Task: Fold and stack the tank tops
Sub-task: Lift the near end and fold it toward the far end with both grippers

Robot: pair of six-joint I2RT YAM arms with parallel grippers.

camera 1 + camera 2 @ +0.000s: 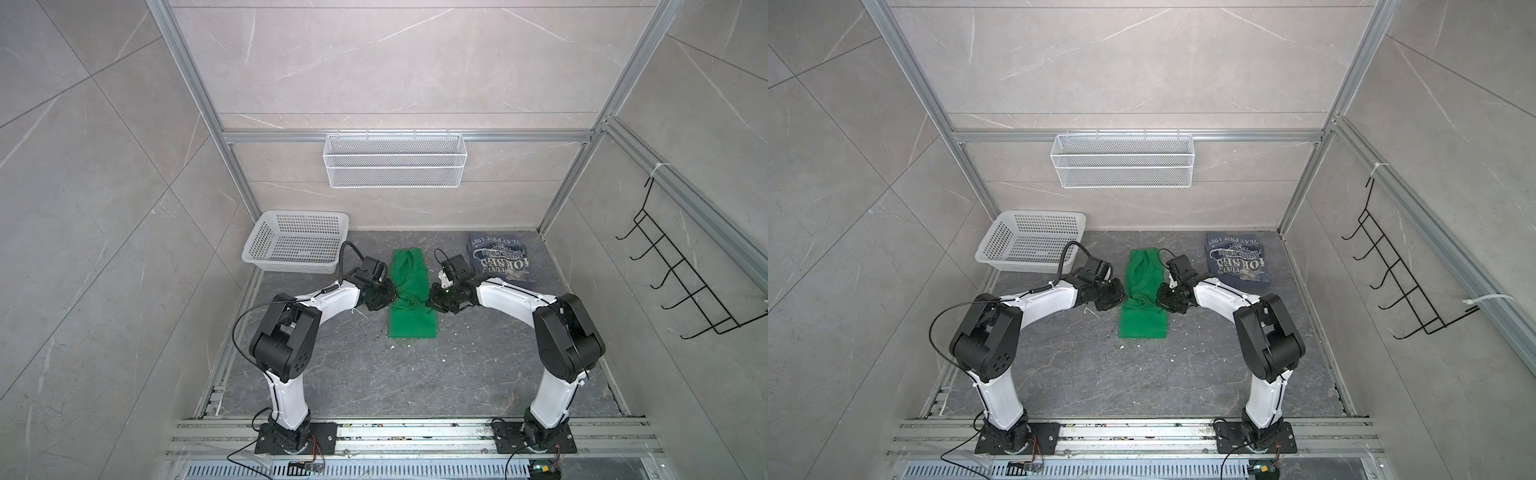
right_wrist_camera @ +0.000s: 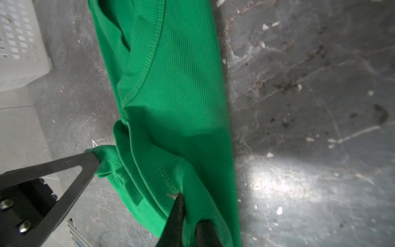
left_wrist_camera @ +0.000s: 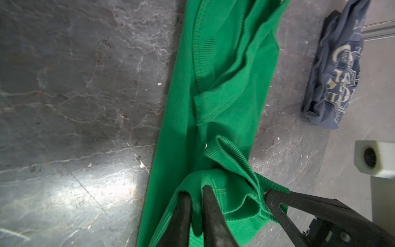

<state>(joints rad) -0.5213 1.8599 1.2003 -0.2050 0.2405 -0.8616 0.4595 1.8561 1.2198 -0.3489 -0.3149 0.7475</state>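
The green tank top [image 1: 411, 291] [image 1: 1144, 291] lies as a long narrow strip in the middle of the dark floor. Its near half is flat and its far half is rumpled. My left gripper [image 1: 392, 297] [image 3: 195, 192] is shut on a ribbed fold of it at mid-length, on the left edge. My right gripper [image 1: 432, 299] [image 2: 192, 208] is shut on the same bunched fold [image 2: 149, 175] from the right edge. The two grippers face each other across the cloth. The slate-blue tank top [image 1: 500, 257] [image 3: 333, 74] lies folded, print up, at the back right, apart from both grippers.
A white perforated basket [image 1: 291, 245] [image 2: 19, 42] stands at the back left, close behind the left arm. A white wire basket [image 1: 395, 160] hangs on the back wall and a black hook rack [image 1: 673, 270] on the right wall. Small white crumbs dot the floor.
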